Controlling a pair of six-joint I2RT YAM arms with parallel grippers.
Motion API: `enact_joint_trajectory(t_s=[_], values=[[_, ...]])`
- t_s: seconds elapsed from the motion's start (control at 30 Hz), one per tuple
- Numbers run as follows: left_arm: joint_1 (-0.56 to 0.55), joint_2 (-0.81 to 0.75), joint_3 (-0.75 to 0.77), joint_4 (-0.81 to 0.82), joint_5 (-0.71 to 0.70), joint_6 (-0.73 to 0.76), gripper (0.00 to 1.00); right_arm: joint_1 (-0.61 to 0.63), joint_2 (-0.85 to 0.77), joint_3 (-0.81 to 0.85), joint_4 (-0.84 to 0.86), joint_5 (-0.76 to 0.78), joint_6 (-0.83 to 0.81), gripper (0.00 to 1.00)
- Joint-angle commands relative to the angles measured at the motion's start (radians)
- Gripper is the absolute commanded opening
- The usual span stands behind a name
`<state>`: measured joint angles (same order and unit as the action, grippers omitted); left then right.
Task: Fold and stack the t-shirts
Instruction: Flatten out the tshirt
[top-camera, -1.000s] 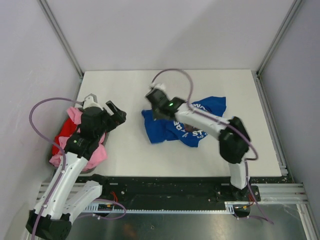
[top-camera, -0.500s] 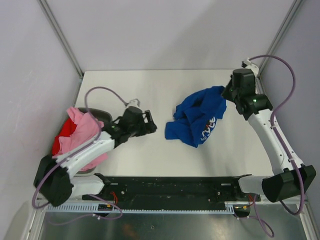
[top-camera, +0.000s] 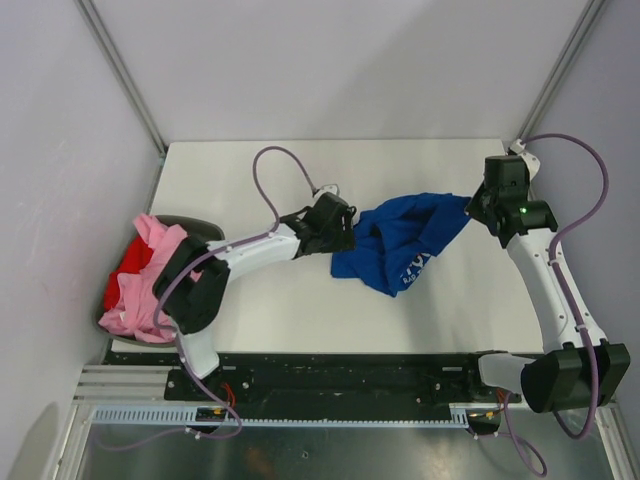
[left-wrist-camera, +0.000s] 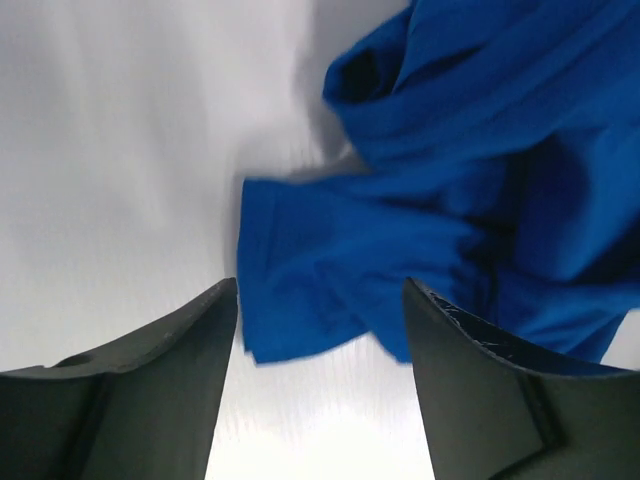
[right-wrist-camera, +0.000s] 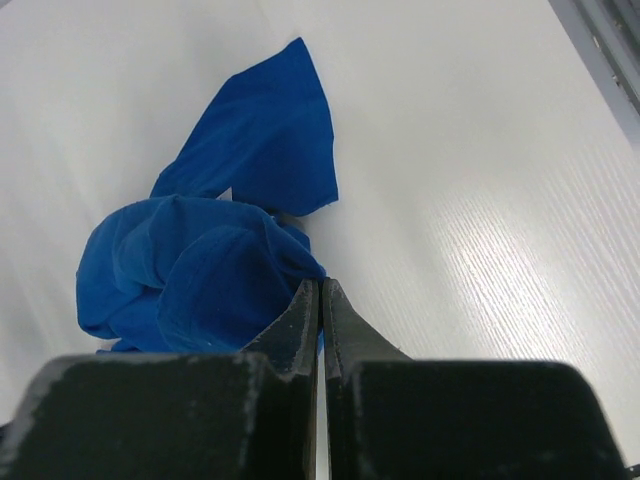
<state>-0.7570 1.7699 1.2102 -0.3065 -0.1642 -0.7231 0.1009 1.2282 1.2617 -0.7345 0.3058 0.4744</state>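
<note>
blue t-shirt (top-camera: 405, 240), spreading step: right gripper (right-wrist-camera: 321, 288) clamped on its corner; left gripper (left-wrist-camera: 320, 287), jaws apart at opposite hem, should pinch next.

My three views
Overhead looks down on the table (top-camera: 290, 300); both wrist cameras (close, low) face the blue t-shirt (top-camera: 400, 240).

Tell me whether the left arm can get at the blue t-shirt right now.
Probably yes. The left gripper sits open right at the loose edge of the blue t-shirt, with nothing between them; the right gripper pinches only its far corner.
</note>
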Motion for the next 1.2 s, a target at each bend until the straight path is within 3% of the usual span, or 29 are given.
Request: enact_joint_trajectory(t_s=[0.0, 0.53, 0.63, 0.77, 0.9, 1.17], values=[[0.006, 0.08, 0.123, 0.025, -0.057, 0.074, 0.7, -0.011, -0.034, 0.0, 0.011, 0.006, 0.001, 0.0], [0.046, 0.261, 0.216, 0.015, -0.045, 0.088, 0.56, -0.021, -0.015, -0.004, 0.021, -0.043, 0.002, 0.0], [0.054, 0.278, 0.234, 0.014, -0.033, 0.094, 0.45, -0.023, -0.013, -0.004, 0.025, -0.043, 0.003, 0.0], [0.068, 0.275, 0.237, 0.013, -0.02, 0.093, 0.18, -0.025, -0.012, -0.004, 0.034, -0.046, 0.002, 0.0], [0.097, 0.208, 0.207, 0.012, -0.049, 0.104, 0.02, -0.031, -0.006, -0.003, 0.048, -0.047, 0.004, 0.0], [0.226, -0.117, 0.102, -0.019, -0.167, 0.152, 0.0, -0.171, 0.027, 0.037, 0.095, -0.197, 0.068, 0.0]])
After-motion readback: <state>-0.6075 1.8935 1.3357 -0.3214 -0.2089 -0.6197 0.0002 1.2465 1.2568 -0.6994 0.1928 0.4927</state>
